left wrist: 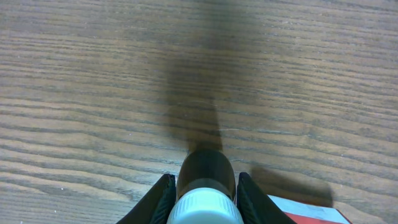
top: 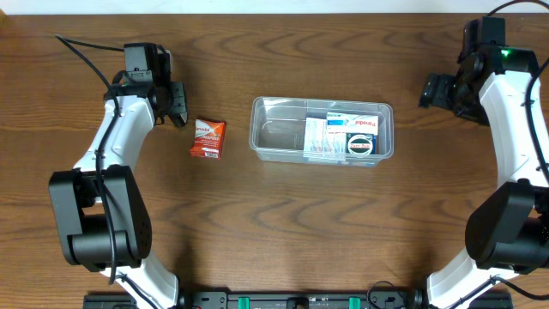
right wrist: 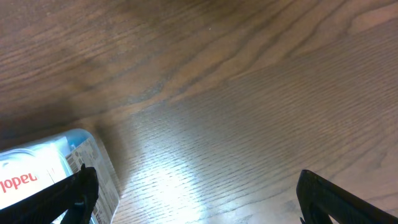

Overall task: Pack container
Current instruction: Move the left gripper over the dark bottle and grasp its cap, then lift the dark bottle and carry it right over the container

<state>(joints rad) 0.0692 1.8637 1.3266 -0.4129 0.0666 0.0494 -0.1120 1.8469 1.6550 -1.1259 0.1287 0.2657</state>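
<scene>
Now, left gripper [left wrist: 205,190]: jaws narrow, pressed against both sides of a small dark bottle [left wrist: 205,167] with a white cap, above the wooden table [left wrist: 93,74].
Packet [top: 208,138]: red, flat on the wood just beside the left gripper, on its container side; one corner shows low in the left wrist view.
Right gripper [right wrist: 199,199]: jaws wide, nothing between them.
Container [top: 276,129]: well apart from the left gripper, beyond the packet; near the right gripper, one corner just beside a finger [right wrist: 62,194].
Contents: a blue-and-white box [top: 322,137] and a box with a round label [top: 361,144], in the end nearer the right gripper.
</scene>
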